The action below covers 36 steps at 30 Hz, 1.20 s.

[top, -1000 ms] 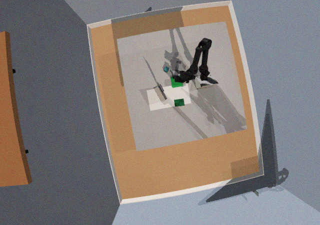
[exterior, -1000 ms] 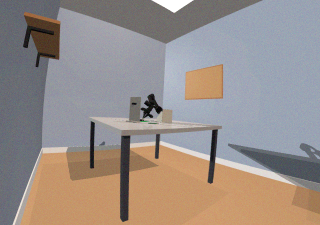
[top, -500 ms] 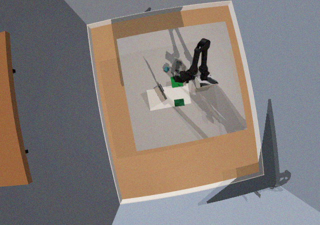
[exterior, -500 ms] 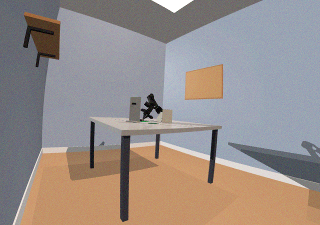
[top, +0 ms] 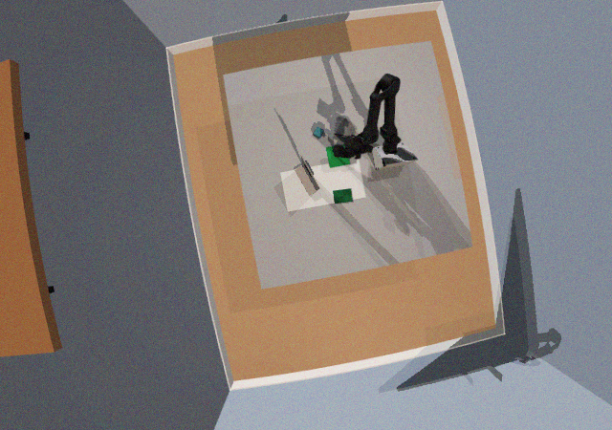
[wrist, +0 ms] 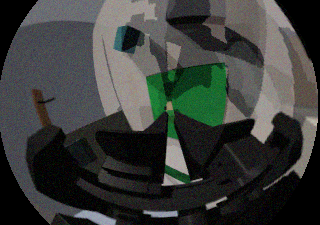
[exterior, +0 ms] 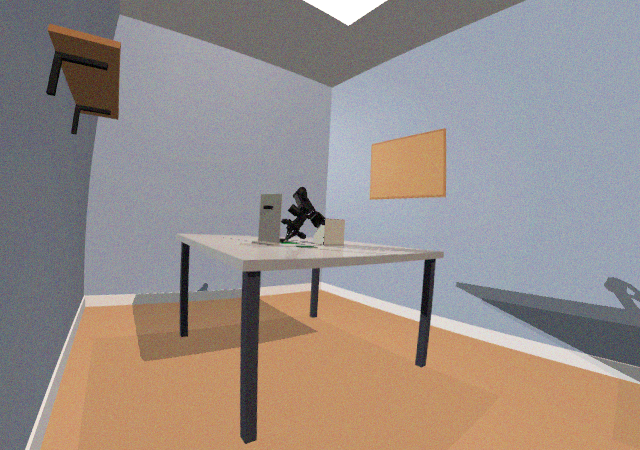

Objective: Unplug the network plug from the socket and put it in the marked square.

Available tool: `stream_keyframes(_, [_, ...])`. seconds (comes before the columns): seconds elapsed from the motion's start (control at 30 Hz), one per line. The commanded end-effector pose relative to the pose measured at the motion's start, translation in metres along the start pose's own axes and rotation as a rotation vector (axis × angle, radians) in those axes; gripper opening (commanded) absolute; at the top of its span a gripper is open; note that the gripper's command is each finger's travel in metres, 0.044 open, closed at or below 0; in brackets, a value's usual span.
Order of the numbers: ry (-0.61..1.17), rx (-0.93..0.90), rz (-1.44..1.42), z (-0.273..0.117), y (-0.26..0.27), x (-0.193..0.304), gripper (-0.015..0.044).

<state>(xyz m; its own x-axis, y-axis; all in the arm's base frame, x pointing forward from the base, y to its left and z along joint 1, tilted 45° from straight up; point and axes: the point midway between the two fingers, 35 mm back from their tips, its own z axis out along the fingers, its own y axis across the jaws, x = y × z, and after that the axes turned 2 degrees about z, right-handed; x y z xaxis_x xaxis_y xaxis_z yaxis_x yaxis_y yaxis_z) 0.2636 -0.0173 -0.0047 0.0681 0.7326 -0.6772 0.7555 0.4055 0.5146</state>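
The claw (top: pixel 339 151) (wrist: pixel 170 115) pinched the plug (wrist: pixel 169 106) near the green square (top: pixel 338 158) (wrist: pixel 192 97), mid-frame; placing seemed underway, calling for gentle lowering, then release.

Pale grey table (top: pixel 296 247) (exterior: pixel 341 263), dark legs. On top: white rect. sheet (top: pixel 323 201), bright green sq. (top: pixel 338 160) (wrist: pixel 200 97), dk. green patch (top: pixel 342 196), small teal block (top: pixel 318 131) (wrist: pixel 126 39) near the bright sq., upright grey panel (top: pixel 307 180) (exterior: pixel 269 225) w/ slot, pale box (top: pixel 378 159) (exterior: pixel 334 232).

panel (top: pixel 307 179) (exterior: pixel 269 223) on mat (top: pixel 323 198); square (top: pixel 338 158) (wrist: pixel 200 97) beside mat; both on table (top: pixel 296 252) (exterior: pixel 330 259)
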Motion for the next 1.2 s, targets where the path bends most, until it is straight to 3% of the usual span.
stream_keyframes(0.0, [0.003, 0.003, -0.006, 0.002, -0.002, 0.0, 0.0])
stream_keyframes(0.4, [0.0, 0.0, 0.0, 0.003, 0.0, -0.001, 0.0])
stream_keyframes(0.6, [0.0, 0.0, 0.0, 0.003, 0.0, -0.001, 0.0156])
stream_keyframes(1.17, [0.003, 0.003, 0.0, -0.007, 0.0, 0.0, 0.0156])
